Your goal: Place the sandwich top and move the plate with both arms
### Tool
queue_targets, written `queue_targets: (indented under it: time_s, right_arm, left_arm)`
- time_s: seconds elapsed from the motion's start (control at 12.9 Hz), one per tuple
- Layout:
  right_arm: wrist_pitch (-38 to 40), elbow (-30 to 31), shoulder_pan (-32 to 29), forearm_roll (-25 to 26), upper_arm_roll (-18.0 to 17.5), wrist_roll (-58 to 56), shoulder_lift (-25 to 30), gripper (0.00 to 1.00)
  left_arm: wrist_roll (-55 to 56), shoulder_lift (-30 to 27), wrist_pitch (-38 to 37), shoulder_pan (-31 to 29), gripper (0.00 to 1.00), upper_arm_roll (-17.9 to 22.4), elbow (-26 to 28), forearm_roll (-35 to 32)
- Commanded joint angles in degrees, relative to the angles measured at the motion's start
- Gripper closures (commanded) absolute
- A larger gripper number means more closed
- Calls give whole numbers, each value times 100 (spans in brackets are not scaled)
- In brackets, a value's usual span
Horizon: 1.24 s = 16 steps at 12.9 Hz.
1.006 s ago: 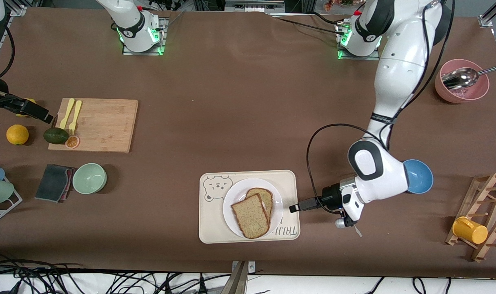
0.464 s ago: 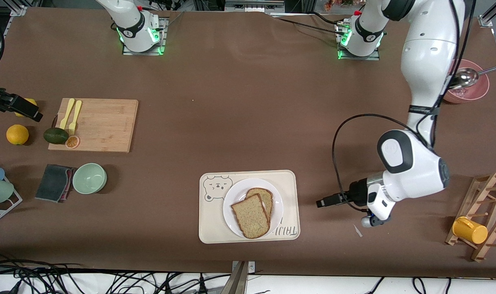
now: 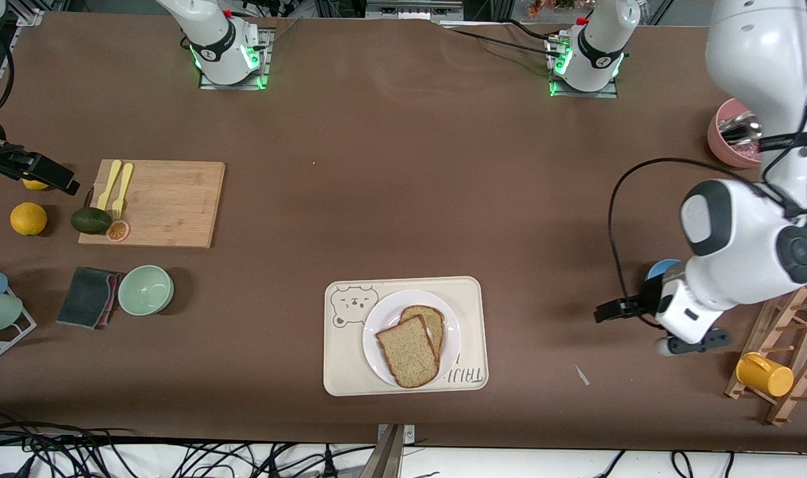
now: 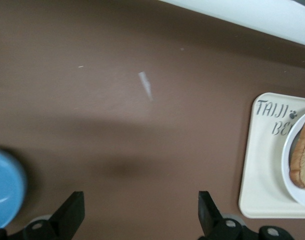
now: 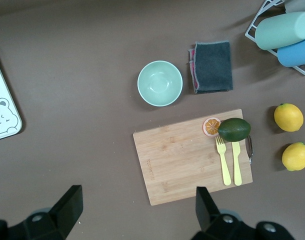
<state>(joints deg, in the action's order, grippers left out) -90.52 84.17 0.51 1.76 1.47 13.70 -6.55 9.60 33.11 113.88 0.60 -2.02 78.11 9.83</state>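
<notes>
Both grippers, left gripper and right gripper, spread apart and empty, plate cut off at frame edge

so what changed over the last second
The left gripper, open and empty, pulled away from the tray toward the left arm's end of the table, uncovering less of the blue bowl. The right gripper barely shifted by the cutting board. Sandwich top and plate stayed put.

A high front camera faces both arm bases across the whole brown desk. Each wrist camera looks straight down from well above. All three views show the cream rectangular bear-drawing tray.
</notes>
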Motion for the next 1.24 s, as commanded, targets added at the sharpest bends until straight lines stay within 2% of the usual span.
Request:
queue_targets:
  time_s: [0.0,0.31,0.54,0.85,1.16]
  right_arm:
    - [113,-111,19,26,-15,80,-22,0]
    - [113,-111,28,17,-15,54,-22,0]
    - [122,-111,28,-202,-42,98,-22,0]
    - [122,-102,28,-202,-42,89,-22,0]
    - [122,-111,107,-159,-51,89,-22,0]
  left_arm:
    - [60,-795,-706,-366,0,-17,283,-358]
    - [130,-1482,-1402,-560,0,-17,292,-912]
    - [200,-1807,-1736,-605,0,-17,283,-912]
    - [350,-2194,-2088,-622,0,-26,310,-1017]
    - [280,-2861,-2107,-605,0,-17,1002,-1053]
